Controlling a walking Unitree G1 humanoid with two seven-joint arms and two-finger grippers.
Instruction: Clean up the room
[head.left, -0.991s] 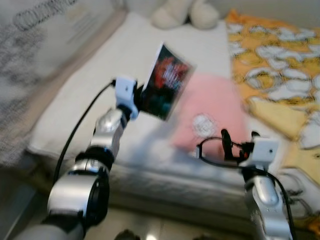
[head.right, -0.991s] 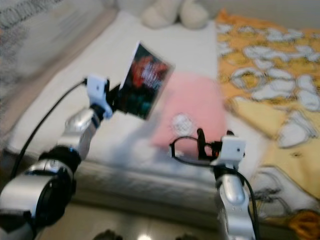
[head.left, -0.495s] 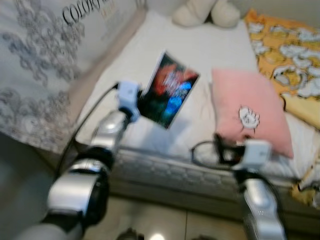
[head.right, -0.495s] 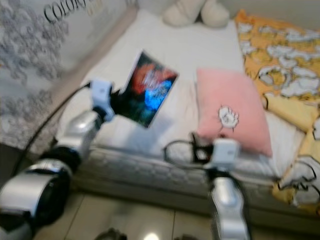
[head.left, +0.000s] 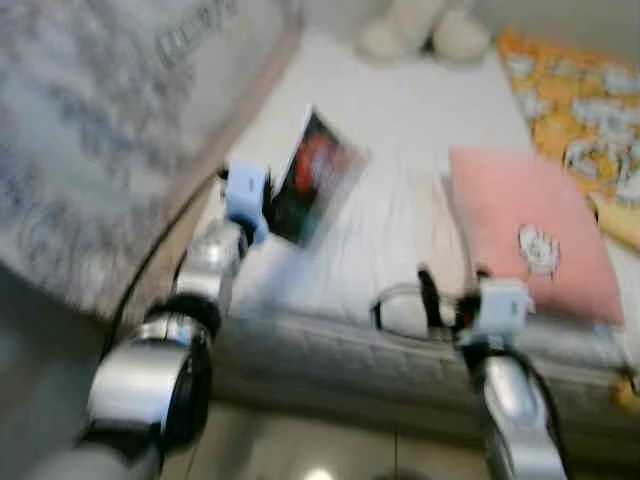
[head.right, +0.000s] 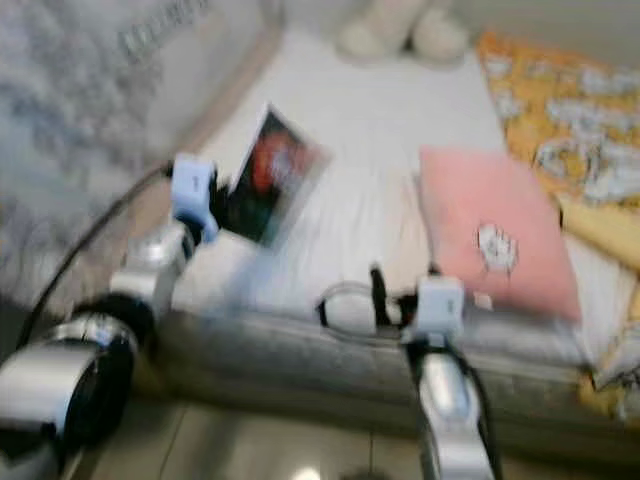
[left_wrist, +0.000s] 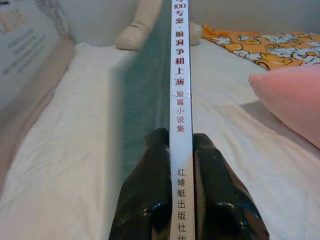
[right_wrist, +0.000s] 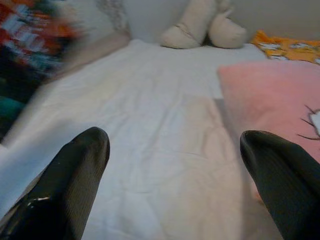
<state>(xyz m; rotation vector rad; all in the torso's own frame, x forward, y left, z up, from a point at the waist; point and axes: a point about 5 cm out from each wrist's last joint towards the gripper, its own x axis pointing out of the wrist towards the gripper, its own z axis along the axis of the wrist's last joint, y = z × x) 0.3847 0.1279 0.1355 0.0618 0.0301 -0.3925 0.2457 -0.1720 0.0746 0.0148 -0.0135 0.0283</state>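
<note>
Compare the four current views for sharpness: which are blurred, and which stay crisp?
Both eye views are smeared by motion blur. The left wrist view is crisp: the book's spine text reads clearly. The right wrist view is mostly sharp, though the book's cover blurs at its edge opposite the pink pillow.

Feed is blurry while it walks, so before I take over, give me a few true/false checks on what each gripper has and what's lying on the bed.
1. The left gripper is shut on the book, pinching it at the spine. True.
2. The right gripper is holding the pink pillow. False: its fingers are spread wide open with nothing between them, over the white sheet.
3. The book lies flat on the mattress. False: it is held up in the air above the bed.
4. A cream plush toy sits at the far end of the bed. True.
5. The pink pillow lies to the robot's right of the book. True.
</note>
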